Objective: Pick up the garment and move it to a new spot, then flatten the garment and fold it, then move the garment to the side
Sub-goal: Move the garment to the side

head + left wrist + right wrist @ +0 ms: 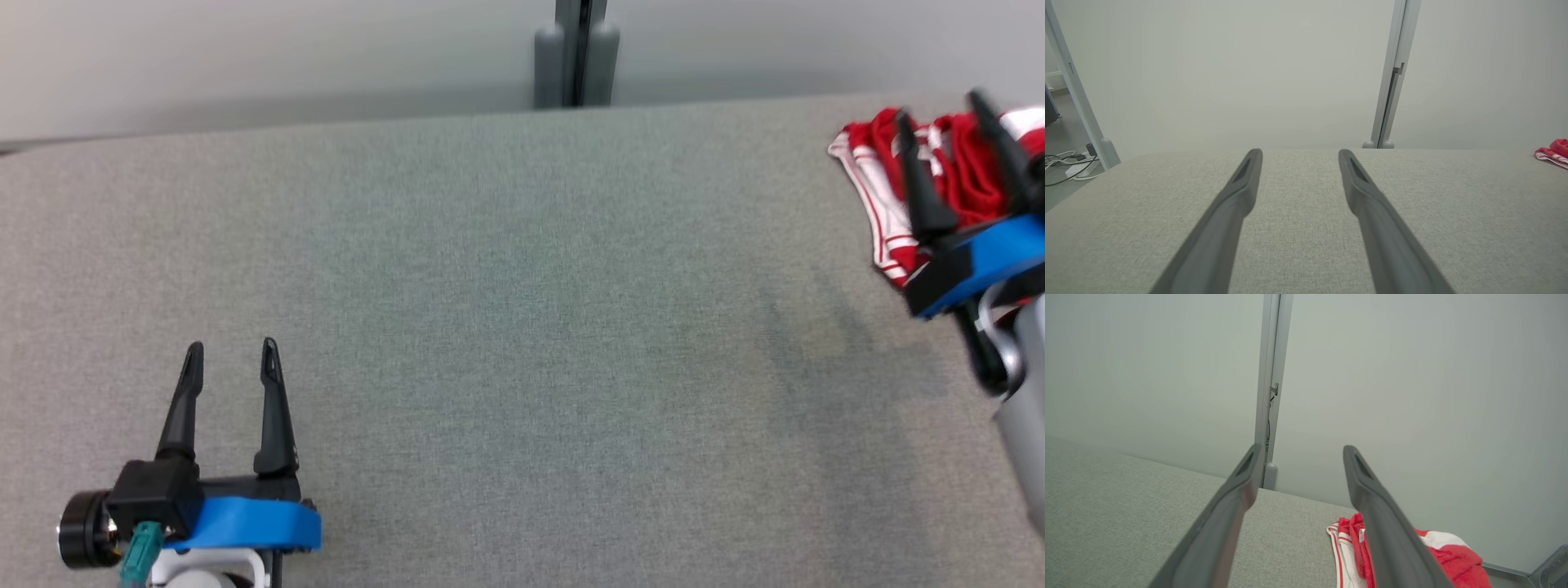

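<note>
The garment [890, 196], red with white stripes, lies bunched at the far right of the grey table [522, 327]. My right gripper [939, 110] hovers over it, open, its two dark fingers spread with nothing between them. From the right wrist the garment [1453, 555] shows below and beside the right finger [1384, 522], and the right gripper [1298, 449] points towards the wall. My left gripper [231, 349] rests open at the lower left, far from the cloth. In the left wrist view the left gripper [1299, 153] is empty, and the garment [1553, 153] peeks in at the right edge.
A pale wall with a grey vertical post [575, 53] stands behind the table's far edge. Cables and a power strip [1073, 165] lie on the floor beyond the table's left end. A wide stretch of grey cloth surface separates the two grippers.
</note>
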Tool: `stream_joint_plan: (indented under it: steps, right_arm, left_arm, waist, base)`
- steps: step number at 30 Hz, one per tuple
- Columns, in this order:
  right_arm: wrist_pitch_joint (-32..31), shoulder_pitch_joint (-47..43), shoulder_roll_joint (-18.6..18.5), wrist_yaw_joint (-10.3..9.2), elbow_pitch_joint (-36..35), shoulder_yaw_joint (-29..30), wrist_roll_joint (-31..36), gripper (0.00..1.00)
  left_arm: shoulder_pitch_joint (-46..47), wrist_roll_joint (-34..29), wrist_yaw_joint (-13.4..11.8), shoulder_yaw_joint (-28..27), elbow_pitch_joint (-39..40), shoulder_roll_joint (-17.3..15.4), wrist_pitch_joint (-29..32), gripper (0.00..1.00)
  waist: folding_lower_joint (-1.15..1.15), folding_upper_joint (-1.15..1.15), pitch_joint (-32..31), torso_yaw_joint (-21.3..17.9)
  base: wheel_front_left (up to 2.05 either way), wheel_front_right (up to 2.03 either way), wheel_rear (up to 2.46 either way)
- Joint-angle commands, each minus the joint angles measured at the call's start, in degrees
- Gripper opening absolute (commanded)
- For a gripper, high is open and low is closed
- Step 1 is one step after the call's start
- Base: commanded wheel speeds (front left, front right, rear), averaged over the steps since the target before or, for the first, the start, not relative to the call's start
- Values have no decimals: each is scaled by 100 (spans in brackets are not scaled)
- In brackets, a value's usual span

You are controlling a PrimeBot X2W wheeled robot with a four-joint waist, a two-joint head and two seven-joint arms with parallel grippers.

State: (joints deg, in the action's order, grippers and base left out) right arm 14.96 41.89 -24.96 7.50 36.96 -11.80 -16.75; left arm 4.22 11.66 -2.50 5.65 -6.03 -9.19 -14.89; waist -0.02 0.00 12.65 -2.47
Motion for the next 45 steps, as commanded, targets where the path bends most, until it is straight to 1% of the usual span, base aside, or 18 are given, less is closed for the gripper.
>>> stream_joint_plan:
  steps: [1, 5, 9, 16, 21, 25, 29, 32, 38, 45]
  right_arm:
    - [23, -245, 105, -1, -129, 1, -14, 100]
    - [25, -962, 498, 0, -590, 60, 64, 100]
    - [9, -1657, 819, 0, -958, 201, 141, 100]
    - [-237, -2709, 1274, 0, -1891, 760, 398, 100]
    - [-523, -3405, 1721, 0, -2723, 1203, 687, 100]
    - [-761, -3847, 1992, 0, -3312, 1405, 879, 100]
    - [-954, -4174, 2154, 0, -3761, 1552, 960, 100]
    - [-1082, -4328, 2193, 0, -3933, 1607, 931, 100]
    - [-1150, -4482, 2208, 0, -3936, 1658, 845, 100]
    - [-1139, -4436, 2211, 0, -3885, 1656, 775, 100]
  left_arm:
    - [-91, 37, -13, -22, -40, -27, -25, 100]
    - [-292, 83, -2, 2, -161, -23, -23, 100]
    - [-369, 113, -22, 19, -214, -17, -5, 100]
    - [-466, 135, -53, 123, -200, 27, 43, 100]
    - [-516, 139, -66, 165, -146, 25, 105, 100]
    - [-548, 154, -87, 173, -86, -11, 160, 100]
    - [-582, 171, -118, 187, -57, -39, 238, 100]
    - [-586, 178, -162, 171, -26, -45, 290, 100]
    - [-584, 196, -213, 183, 14, -69, 372, 100]
    - [-621, 238, -243, 191, 26, -91, 402, 100]
  waist:
    - [2, 0, -225, -132]
    - [2, 0, -570, -108]
    - [2, 0, -756, -67]
    - [2, 0, -959, -25]
    - [2, 0, -1072, 23]
    - [2, 0, -1131, 50]
    - [2, 0, -1176, 86]
    - [2, 0, -1184, 111]
    - [2, 0, -1207, 168]
    - [2, 0, -1201, 175]
  base:
    - [0, 0, 0]
    - [0, 0, 0]
    - [0, 0, 0]
    - [0, 0, 0]
    - [0, 0, 0]
    - [0, 0, 0]
    - [0, 0, 0]
    - [0, 0, 0]
    - [0, 0, 0]
    - [0, 0, 0]
